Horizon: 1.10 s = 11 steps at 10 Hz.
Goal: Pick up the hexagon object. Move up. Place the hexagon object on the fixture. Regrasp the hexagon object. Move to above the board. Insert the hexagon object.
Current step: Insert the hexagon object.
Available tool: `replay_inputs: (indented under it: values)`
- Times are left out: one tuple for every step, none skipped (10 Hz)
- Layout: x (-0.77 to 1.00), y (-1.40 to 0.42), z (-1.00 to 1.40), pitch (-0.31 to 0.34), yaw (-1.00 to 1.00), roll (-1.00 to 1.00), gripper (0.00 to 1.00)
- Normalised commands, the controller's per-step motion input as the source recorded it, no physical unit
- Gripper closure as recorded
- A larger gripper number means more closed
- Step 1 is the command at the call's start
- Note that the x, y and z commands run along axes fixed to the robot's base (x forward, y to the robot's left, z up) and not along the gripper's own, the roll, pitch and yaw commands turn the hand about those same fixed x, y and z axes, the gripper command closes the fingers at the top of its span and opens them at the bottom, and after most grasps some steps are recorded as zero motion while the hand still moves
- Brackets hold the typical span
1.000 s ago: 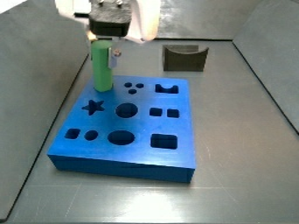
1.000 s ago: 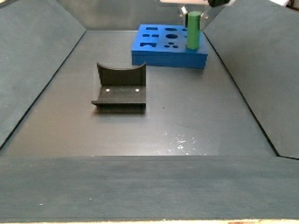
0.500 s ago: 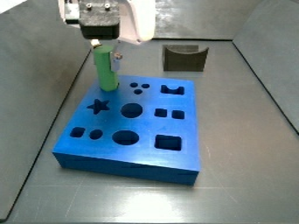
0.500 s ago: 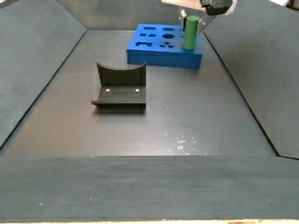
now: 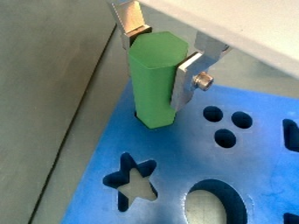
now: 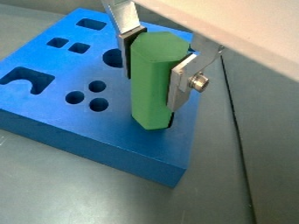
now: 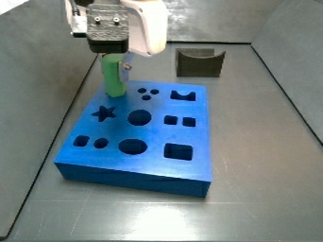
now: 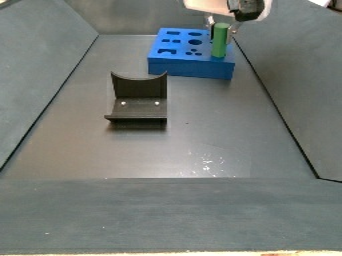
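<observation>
Pincer point(image 5: 163, 59) gripping hexagon object point(image 5: 156, 80), over board point(image 5: 187, 175) corner

In a side view the tool point(image 7: 115, 59) hangs over the far left corner of the board point(image 7: 142, 165), clamped on the top of the hexagon object point(image 7: 113, 77), which stands upright with its lower end partly sunk into its hole in the board. The board lies on the grey floor point(image 7: 265, 142) and shows a star, circles and squarish cut-outs. The fixture point(image 7: 198, 63) stands well apart, behind the board's far right side.
</observation>
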Motion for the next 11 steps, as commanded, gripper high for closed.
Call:
replay_inputs:
  values:
    - [0.0, 0.0, -0.54, 0.031, 0.0, 0.07, 1.0]
    - [0.0, 0.0, -1.0, 0.0, 0.0, 0.01, 1.0]
    - [0.0, 0.0, -1.0, 0.0, 0.0, 0.02, 1.0]
    - [0.0, 0.0, -1.0, 0.0, 0.0, 0.02, 1.0]
    - [0.0, 0.01, -1.0, 0.0, 0.0, 0.03, 1.0]
    - [0.03, 0.02, -1.0, 0.0, 0.0, 0.01, 1.0]
    - [0.04, 0.01, -1.0, 0.0, 0.0, 0.01, 1.0]
    - [0.13, 0.02, -1.0, 0.0, 0.0, 0.01, 1.0]
    - [0.16, 0.07, -0.13, 0.0, -0.05, -0.46, 1.0]
    - [0.0, -0.03, -0.01, -0.029, 0.0, 0.03, 1.0]
    - [0.1, 0.01, 0.0, 0.051, 0.0, -0.05, 1.0]
